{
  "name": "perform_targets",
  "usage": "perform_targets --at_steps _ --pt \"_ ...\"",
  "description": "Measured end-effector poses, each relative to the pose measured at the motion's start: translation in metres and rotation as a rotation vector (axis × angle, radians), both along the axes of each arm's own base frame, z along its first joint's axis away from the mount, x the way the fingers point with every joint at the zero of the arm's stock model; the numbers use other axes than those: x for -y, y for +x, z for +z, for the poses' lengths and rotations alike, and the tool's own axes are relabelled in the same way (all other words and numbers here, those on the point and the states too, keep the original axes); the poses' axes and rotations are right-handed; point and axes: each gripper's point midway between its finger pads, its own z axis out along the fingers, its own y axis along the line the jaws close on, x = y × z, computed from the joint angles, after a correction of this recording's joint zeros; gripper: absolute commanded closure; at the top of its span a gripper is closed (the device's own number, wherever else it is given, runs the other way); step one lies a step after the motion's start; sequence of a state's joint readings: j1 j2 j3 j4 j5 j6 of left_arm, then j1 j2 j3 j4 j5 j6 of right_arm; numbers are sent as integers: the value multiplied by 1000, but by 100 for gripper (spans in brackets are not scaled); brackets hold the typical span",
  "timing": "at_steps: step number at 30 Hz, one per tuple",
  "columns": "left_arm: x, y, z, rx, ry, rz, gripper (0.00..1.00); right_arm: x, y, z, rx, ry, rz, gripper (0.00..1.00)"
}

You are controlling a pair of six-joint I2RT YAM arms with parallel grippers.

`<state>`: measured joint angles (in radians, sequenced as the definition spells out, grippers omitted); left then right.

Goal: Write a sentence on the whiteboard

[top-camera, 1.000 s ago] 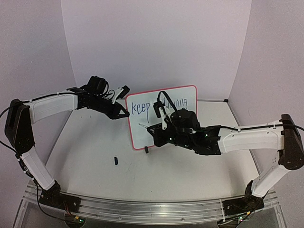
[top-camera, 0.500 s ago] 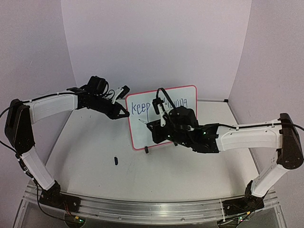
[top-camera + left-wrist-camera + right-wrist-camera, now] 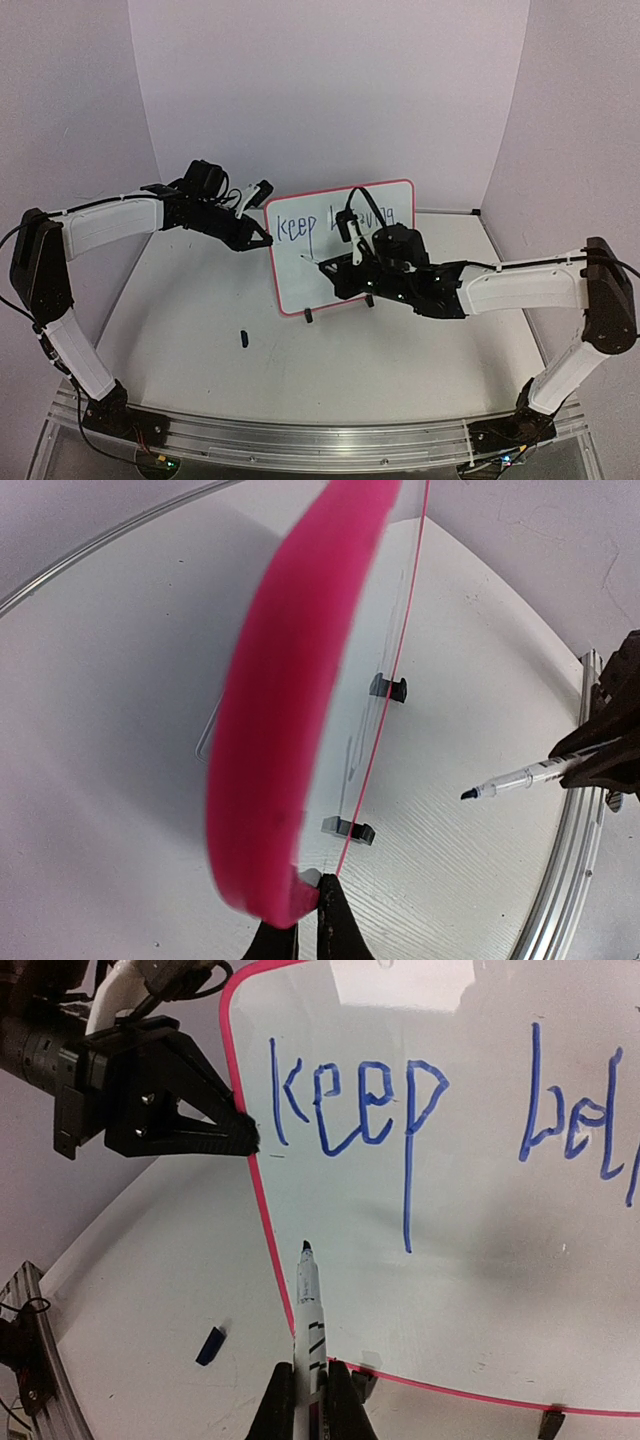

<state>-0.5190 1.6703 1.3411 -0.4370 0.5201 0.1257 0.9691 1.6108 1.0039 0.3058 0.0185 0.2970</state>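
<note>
Rightward swings the right gripper [image 3: 308,1385], jaws clamped on the marker [image 3: 307,1290], tip ahead of them, just off the whiteboard [image 3: 298,288]. Left gripper [image 3: 305,925] pinches the board's edge between its jaws, steadying it for the sentence [image 3: 355,1110].

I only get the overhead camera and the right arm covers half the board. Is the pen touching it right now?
Observer: No. The left wrist view shows the marker tip hanging clear of the whiteboard.
Operator: Anything written under "keep"?
Observer: Nothing. In the right wrist view the sentence has only bare white below it, apart from the p's long tail.
Operator: Is the other hand gripping properly?
Observer: The left hand is shut on the board's red edge, near a corner.
</note>
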Motion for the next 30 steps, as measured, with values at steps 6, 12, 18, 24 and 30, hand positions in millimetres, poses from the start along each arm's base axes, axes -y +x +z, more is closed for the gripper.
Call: perform_targets --at_steps 6,12,18,24,30 --pt "0 0 0 0 0 0 100 -17 1 -13 -24 7 42 100" --pt "0 0 0 0 0 0 100 -26 1 -34 -63 -12 61 100" --pt "0 0 0 0 0 1 100 -24 4 -35 -74 -5 49 100" --pt "0 0 0 0 0 1 100 -21 10 -39 -85 -3 30 100" --pt "0 0 0 -1 0 0 100 -19 16 -50 -99 -15 17 100"
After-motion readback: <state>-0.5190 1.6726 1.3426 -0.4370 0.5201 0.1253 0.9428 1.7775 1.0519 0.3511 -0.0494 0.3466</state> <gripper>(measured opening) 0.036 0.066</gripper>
